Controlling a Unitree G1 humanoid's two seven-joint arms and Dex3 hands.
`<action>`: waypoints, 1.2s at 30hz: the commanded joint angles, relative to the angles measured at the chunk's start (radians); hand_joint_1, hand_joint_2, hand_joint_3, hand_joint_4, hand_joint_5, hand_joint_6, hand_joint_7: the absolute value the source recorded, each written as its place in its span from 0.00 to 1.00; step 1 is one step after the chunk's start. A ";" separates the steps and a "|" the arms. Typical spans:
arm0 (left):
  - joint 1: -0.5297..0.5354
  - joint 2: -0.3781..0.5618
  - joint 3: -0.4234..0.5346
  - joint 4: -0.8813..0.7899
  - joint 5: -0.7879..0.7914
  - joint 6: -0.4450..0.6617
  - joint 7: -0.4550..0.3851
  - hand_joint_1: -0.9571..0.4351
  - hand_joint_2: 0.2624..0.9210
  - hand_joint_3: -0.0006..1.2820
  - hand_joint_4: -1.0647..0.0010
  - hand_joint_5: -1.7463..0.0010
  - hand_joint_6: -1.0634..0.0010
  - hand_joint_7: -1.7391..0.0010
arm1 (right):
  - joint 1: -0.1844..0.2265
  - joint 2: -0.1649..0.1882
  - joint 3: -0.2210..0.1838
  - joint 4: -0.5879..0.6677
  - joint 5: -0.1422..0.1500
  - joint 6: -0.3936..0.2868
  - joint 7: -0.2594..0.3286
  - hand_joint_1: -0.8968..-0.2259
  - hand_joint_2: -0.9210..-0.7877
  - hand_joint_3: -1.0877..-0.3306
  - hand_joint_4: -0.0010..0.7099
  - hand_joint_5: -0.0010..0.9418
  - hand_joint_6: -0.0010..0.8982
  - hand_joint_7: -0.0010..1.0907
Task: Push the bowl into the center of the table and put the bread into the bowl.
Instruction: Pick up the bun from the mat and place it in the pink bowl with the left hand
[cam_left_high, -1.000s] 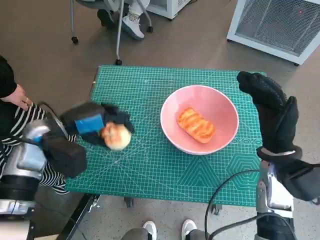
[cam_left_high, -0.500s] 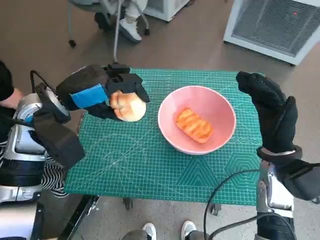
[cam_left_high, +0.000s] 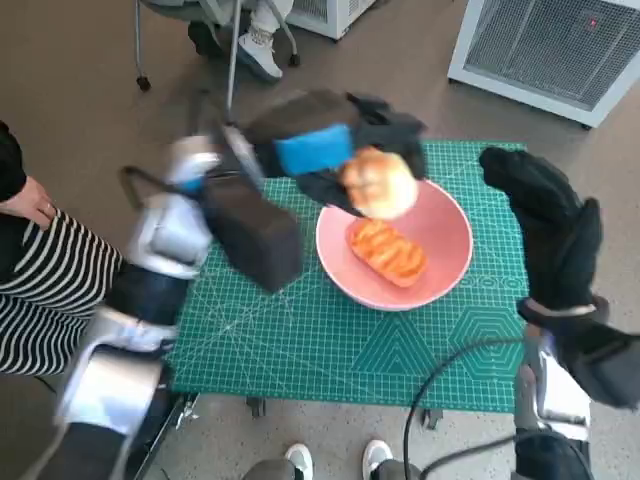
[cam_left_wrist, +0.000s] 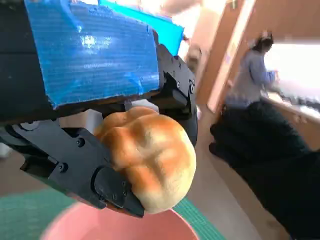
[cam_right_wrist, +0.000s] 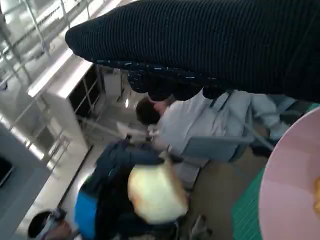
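The pink bowl stands on the green mat toward the right of the table, with a flat glazed pastry lying inside it. My left hand grips a round golden bread roll in the air over the bowl's far left rim. In the left wrist view the roll sits between the black fingers, above the bowl's rim. My right hand is raised beside the bowl's right side, holding nothing, fingers extended. The right wrist view shows the roll blurred, and the bowl's edge.
The green cutting mat covers the table. A person in striped clothing sits at the left, one hand near the table's corner. A chair and someone's feet are beyond the far edge; a white appliance stands at the far right. Shoes show at the near edge.
My left arm has lifted the roll from the mat's left side and carried it right, now over the bowl's rim. The right hand and the bowl stayed put.
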 joint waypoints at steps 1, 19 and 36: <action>-0.040 -0.048 -0.056 0.142 0.068 0.008 0.027 0.69 1.00 0.11 0.41 0.31 0.51 0.25 | 0.030 0.001 -0.002 -0.012 -0.002 0.009 -0.009 0.20 0.00 0.39 0.22 0.00 0.04 0.45; -0.031 -0.121 -0.137 0.294 0.165 0.138 0.029 0.56 0.77 0.00 0.88 1.00 0.79 0.93 | 0.050 0.002 -0.010 -0.033 -0.015 0.008 -0.037 0.19 0.00 0.38 0.22 0.00 0.03 0.46; 0.030 -0.096 -0.021 0.291 -0.003 0.081 -0.064 0.41 0.79 0.00 0.99 1.00 0.86 0.97 | 0.032 0.006 -0.008 -0.010 -0.015 0.001 -0.041 0.18 0.00 0.38 0.22 0.00 0.02 0.47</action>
